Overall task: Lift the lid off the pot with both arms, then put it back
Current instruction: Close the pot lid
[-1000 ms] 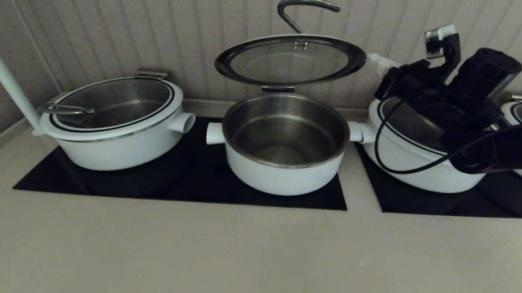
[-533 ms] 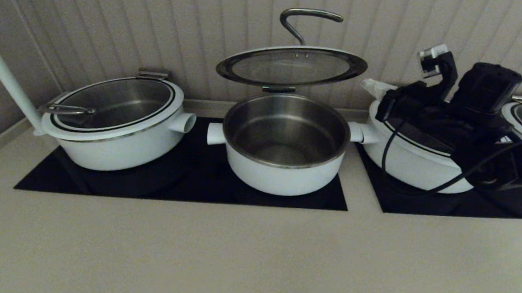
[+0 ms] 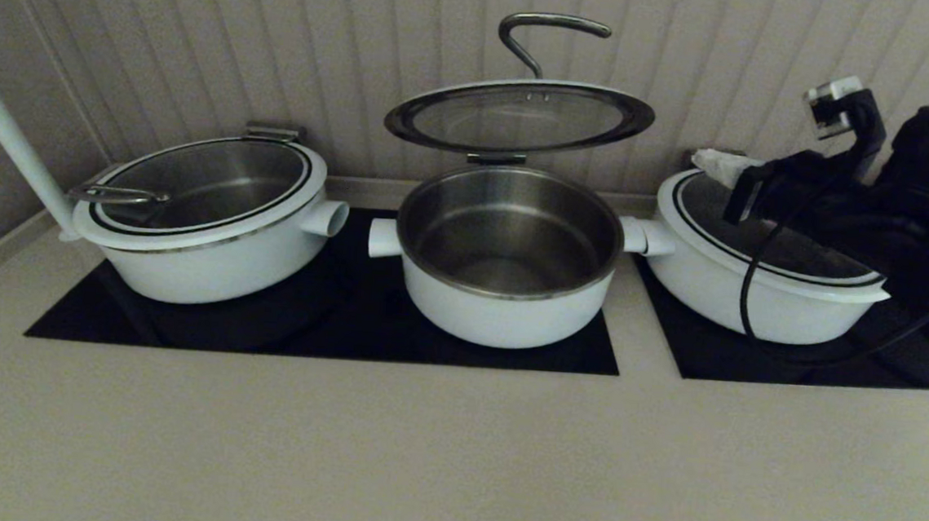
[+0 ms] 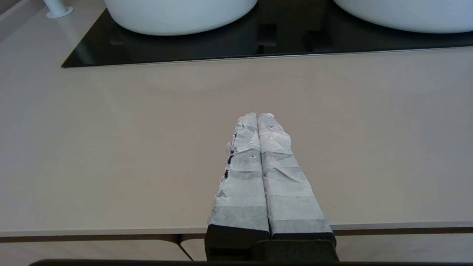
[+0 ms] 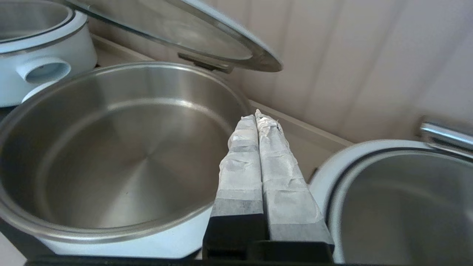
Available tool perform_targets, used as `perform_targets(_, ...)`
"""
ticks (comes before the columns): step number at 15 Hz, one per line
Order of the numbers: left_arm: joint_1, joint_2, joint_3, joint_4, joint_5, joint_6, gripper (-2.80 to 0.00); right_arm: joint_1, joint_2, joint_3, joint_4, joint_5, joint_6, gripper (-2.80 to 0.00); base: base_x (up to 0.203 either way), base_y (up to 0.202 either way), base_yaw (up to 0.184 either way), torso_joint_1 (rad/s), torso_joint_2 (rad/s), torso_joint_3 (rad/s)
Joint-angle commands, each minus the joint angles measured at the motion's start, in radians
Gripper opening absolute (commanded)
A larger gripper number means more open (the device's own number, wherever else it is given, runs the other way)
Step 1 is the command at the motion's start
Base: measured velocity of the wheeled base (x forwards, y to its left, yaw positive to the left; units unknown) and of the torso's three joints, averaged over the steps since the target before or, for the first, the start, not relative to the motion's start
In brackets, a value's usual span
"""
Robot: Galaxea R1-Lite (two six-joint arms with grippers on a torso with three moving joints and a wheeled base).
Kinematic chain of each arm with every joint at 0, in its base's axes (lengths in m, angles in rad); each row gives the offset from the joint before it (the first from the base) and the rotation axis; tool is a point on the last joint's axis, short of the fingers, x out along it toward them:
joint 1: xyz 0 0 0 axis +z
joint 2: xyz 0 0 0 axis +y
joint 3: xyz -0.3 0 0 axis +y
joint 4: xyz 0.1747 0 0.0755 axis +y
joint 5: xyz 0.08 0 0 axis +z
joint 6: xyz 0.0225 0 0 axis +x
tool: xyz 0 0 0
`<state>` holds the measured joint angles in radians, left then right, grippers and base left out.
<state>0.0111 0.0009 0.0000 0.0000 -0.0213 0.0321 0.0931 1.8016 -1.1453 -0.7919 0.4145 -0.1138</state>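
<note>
The pot [image 3: 506, 255] stands open on the black cooktop in the middle; its steel inside also shows in the right wrist view [image 5: 111, 147]. The lid [image 3: 519, 117] hangs tilted above the pot's back rim, handle [image 3: 546, 33] on top, with a small steel bracket [image 3: 494, 158] under its back edge. No gripper touches it. It also shows in the right wrist view [image 5: 207, 33]. My right gripper [image 3: 712, 163] is shut and empty, over the right-hand pot, apart from the lid [image 5: 257, 116]. My left gripper [image 4: 257, 115] is shut and empty above the bare counter, out of the head view.
A wider white pot with its lid on [image 3: 206, 210] stands on the left, another [image 3: 759, 257] on the right under my right arm. A white pole [image 3: 7, 139] rises at the far left. The panelled wall is close behind. The counter front [image 3: 418, 453] is bare.
My right arm has drawn back to the right, away from the lid's edge. The lid dropped a little at first and now stays open on its own.
</note>
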Motion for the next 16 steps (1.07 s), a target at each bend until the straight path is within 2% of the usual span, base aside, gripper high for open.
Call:
perform_targets(1,0.000,-0.001,0.000,-0.001,0.000,0.000,-2.80,-0.047,-0.065,-0.003,0.062,0.005,-0.006,-2.80,0.000,0.000,0.000,0.000,0.00,0.000)
perform_targets(4,0.001,-0.001,0.000,0.000,0.000,0.000,-2.80,-0.098,-0.082,-0.062,0.111,0.060,-0.017,-2.80,0.000,0.000,0.000,0.000,0.00,0.000)
perform_targets(6,0.001,-0.001,0.000,0.000,0.000,0.000,-2.80,-0.115,-0.077,-0.139,0.170,0.108,-0.055,-2.80,0.000,0.000,0.000,0.000,0.00,0.000)
perform_targets(9,0.001,-0.001,0.000,0.000,0.000,0.000,-2.80,-0.131,-0.020,-0.268,0.219,0.261,-0.108,-2.80,0.000,0.000,0.000,0.000,0.00,0.000)
perform_targets(14,0.001,-0.001,0.000,0.000,0.000,0.000,-2.80,-0.112,0.120,-0.445,0.222,0.580,-0.158,-2.80,0.000,0.000,0.000,0.000,0.00,0.000)
perform_targets(16,0.001,-0.001,0.000,0.000,0.000,0.000,-2.80,-0.084,0.157,-0.459,0.215,0.613,-0.176,-2.80,0.000,0.000,0.000,0.000,0.00,0.000)
